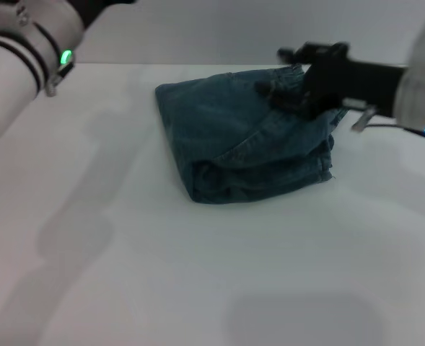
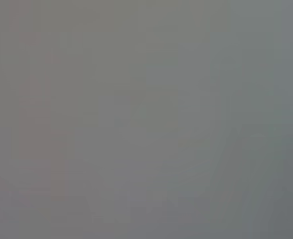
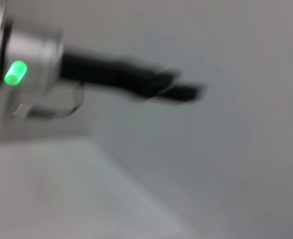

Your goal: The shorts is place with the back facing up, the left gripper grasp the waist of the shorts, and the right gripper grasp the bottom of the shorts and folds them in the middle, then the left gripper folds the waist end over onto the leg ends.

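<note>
The shorts (image 1: 241,137) lie as a folded blue-green denim bundle on the white table (image 1: 198,274), a little right of the middle and toward the far side. A hemmed edge (image 1: 326,164) shows at the bundle's near right corner. The waist cannot be made out in the folds. My right gripper (image 1: 273,92), black and blocky, is at the bundle's far right corner, right over the cloth. My left arm (image 1: 24,58) is raised at the top left, away from the shorts. The right wrist view shows the left gripper (image 3: 178,89) as a slim black shape in the air.
White table surface stretches in front of and to the left of the shorts. The table's far edge (image 1: 125,65) runs just behind the bundle. The left wrist view shows only flat grey.
</note>
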Robot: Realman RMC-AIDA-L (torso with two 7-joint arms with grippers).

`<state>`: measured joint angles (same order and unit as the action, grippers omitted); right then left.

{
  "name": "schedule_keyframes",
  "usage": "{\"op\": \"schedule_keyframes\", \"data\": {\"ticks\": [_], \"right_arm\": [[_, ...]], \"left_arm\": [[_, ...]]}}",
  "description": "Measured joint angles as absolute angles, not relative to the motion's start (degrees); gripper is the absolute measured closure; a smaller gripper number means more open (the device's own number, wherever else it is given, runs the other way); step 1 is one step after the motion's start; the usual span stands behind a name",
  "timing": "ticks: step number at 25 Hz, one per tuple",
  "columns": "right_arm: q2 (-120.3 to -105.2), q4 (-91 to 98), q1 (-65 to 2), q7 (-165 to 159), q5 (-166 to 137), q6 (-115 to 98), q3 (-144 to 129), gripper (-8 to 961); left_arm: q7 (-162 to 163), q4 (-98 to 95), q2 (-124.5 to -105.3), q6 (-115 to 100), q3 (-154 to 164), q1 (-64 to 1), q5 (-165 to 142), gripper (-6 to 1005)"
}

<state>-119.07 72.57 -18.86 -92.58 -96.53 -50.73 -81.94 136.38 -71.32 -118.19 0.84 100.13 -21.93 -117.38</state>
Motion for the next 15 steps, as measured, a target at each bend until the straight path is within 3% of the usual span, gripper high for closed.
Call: {"op": "schedule_keyframes", "data": {"ticks": [7,15], "right_arm": [[-119.09,64.49,-13.07,-62.74,-64.64,-50.89,-73.51,349],[-118.95,40.48,-14.18,-31.41,-27.8,-61.54,-64.44,350]], "left_arm": [[144.03,-61.36,-118.0,27.47,107.2,-20.41,-119.51,157],[164.7,-43.13,-118.03,56.34,113.09,-21.67,-130.37,157]]}}
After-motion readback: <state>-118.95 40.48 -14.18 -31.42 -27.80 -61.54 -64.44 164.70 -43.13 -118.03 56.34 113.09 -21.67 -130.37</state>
